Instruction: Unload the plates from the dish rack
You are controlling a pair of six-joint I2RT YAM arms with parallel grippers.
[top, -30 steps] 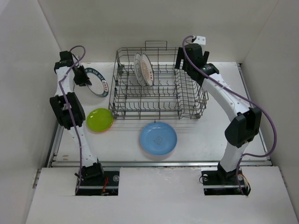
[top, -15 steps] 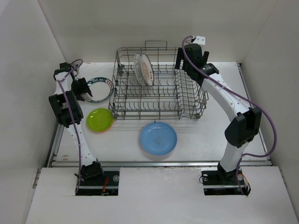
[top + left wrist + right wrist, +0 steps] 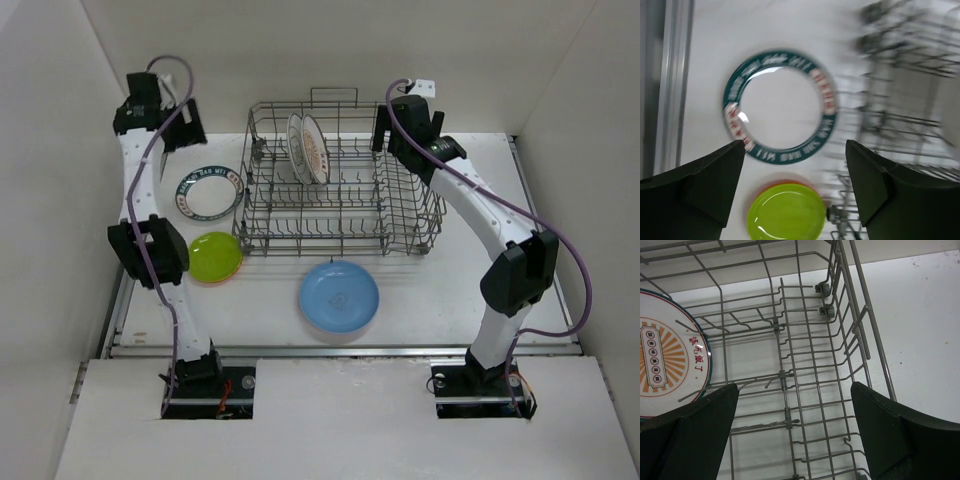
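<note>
A grey wire rack (image 3: 340,195) sits at the back middle of a white tabletop (image 3: 440,300). Two white plates (image 3: 308,148) stand upright on edge between the tines in its back left part, close together; the nearer one has an orange sunburst pattern and a thin teal edge. The other rows of tines hold nothing. Just left of the rack a teal plate (image 3: 209,192), white with a teal and red lettered rim, lies flat on the tabletop. In front of it, apart from it, a green plate (image 3: 214,256) lies flat on top of an orange plate (image 3: 785,182), of which only a thin edge shows. A blue plate (image 3: 339,296) lies flat in front of the rack, near its middle. The left pincer (image 3: 795,145) is raised above the back left of the tabletop, looking down on the teal plate; its fingers are spread wide with nothing between them, and its wrist view is blurred. The right pincer (image 3: 794,386) hangs over the rack's back right corner, above bare tines to the right of the sunburst plate, its fingers also spread wide and holding nothing.
</note>
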